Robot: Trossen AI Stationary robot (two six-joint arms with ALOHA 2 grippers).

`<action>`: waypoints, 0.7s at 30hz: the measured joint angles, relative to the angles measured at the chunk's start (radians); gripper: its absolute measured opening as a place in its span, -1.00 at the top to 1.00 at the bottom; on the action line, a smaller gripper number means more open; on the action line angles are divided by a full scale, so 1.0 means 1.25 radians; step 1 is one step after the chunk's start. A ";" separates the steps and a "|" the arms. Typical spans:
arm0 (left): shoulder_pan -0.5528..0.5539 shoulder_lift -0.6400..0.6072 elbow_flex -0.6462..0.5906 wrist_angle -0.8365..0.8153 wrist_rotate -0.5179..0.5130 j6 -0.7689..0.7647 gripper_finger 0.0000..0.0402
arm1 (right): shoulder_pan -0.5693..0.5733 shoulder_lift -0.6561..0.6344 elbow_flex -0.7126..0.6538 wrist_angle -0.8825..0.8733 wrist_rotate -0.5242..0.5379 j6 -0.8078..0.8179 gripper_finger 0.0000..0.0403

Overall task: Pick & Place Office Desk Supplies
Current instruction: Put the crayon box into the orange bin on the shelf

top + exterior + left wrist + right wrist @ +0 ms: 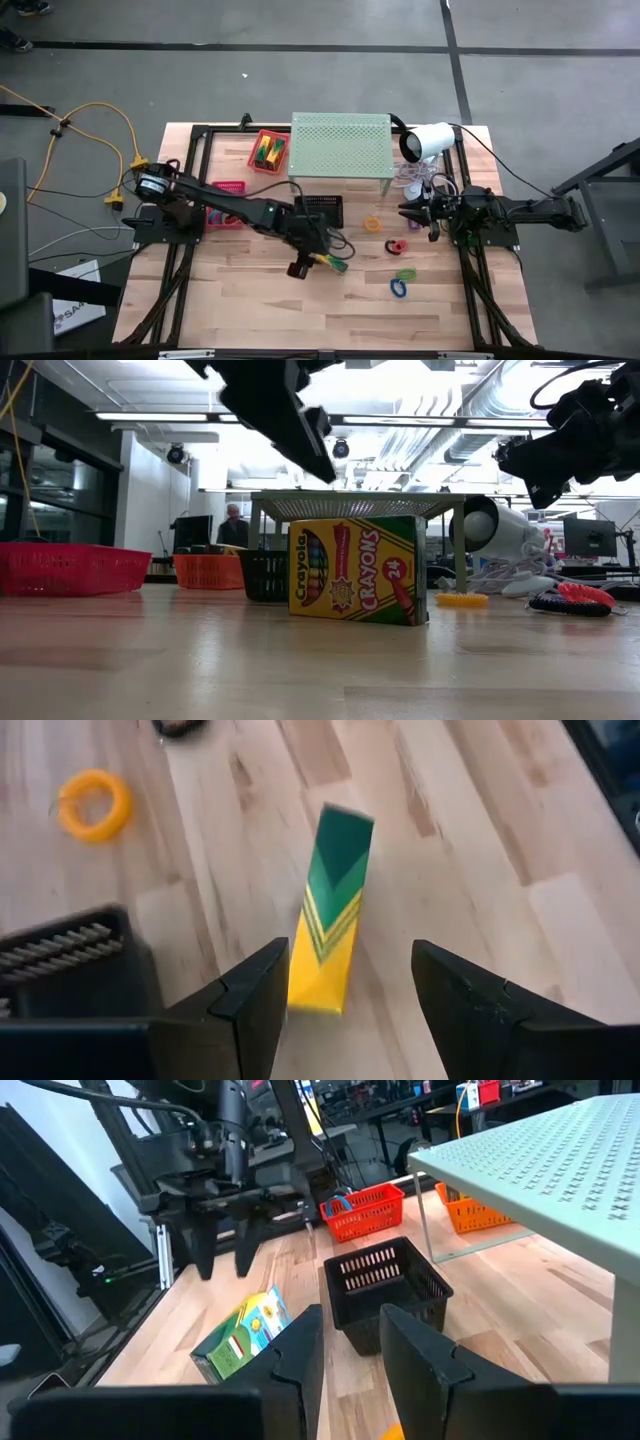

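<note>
The yellow-and-green cardboard crayon box (331, 263) lies on the table just at 4 o'clock of the left gripper (300, 268), jaws part-open and empty. Its long axis runs 10-to-4. The right gripper (407, 211) waits farther off, part-open, empty.

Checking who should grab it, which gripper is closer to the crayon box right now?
Left. The left gripper hangs open just above the crayon box; the right gripper is farther off, near the shelf.

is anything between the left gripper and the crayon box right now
Nothing visible. The left gripper hangs open directly above the crayon box, which lies alone on bare wood between its two fingers. The black basket sits off to one side, clear of the way down.
</note>
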 joint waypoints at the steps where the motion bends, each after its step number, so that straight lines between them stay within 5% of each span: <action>1: 0.000 0.008 0.000 0.012 0.012 0.000 -0.02 | 0.000 0.000 0.000 0.000 0.000 0.000 0.55; 9: 0.011 0.051 0.000 0.050 0.074 0.037 -0.02 | 0.000 0.002 0.000 0.000 0.000 0.000 0.55; 21: 0.017 0.067 -0.001 0.028 0.023 0.052 -0.02 | 0.000 0.008 0.000 0.001 0.000 0.000 0.55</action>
